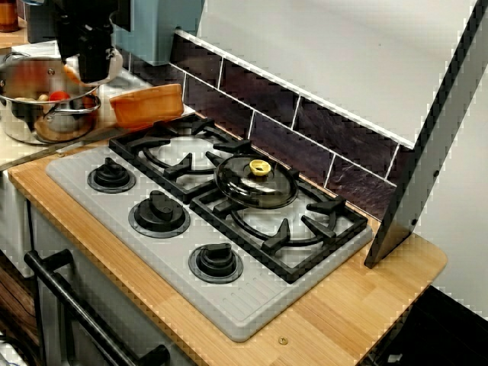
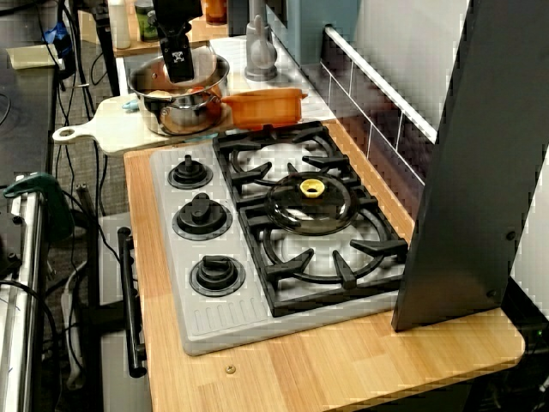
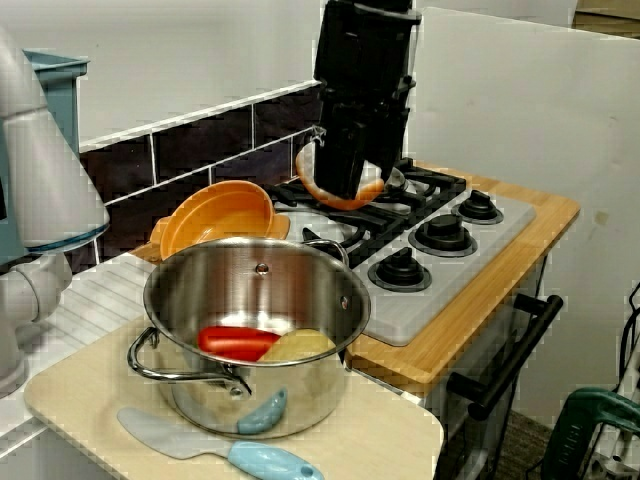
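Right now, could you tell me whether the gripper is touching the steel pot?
Apart. The view from the pot's side shows the gripper hanging above the steel pot, with the stove grate visible in the gap between them.

Three raised views around the shared stove (image 1: 252, 305) and pot (image 1: 19, 126)

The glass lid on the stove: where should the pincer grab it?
By the yellow knob at the centre of the glass lid, coming straight down from above. The lid lies flat on the burner grate with its rim low against the bars, so the raised knob is probably the only part to close around.
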### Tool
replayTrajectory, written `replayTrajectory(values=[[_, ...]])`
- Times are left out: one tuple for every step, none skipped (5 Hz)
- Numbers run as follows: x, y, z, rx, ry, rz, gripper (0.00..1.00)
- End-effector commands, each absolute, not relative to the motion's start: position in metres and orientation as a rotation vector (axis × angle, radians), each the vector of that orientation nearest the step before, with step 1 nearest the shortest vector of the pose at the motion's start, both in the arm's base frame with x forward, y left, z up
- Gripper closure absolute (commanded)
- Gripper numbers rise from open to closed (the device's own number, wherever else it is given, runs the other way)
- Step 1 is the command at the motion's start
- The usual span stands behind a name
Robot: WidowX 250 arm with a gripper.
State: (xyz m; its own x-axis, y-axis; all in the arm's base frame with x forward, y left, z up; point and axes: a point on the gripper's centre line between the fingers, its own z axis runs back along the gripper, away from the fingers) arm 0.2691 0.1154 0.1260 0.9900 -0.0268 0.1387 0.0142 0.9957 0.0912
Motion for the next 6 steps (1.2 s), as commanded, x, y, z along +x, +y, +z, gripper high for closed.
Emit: replayTrajectory(values=[[0.262, 0.157, 0.124, 0.161, -0.145, 0.148, 1.0], [0.265, 0.172, 0.122, 0.166, -0.133, 0.2, 1.0], [0.27, 0.173, 0.119, 0.16, -0.104, 0.206, 1.0], [0.272, 0.164, 0.111, 0.182, -0.09, 0.184, 1.0], [0.273, 0.162, 0.108, 0.195, -0.058, 0.199, 0.0], [0.271, 0.157, 0.111, 0.179, -0.063, 0.19, 0.0]])
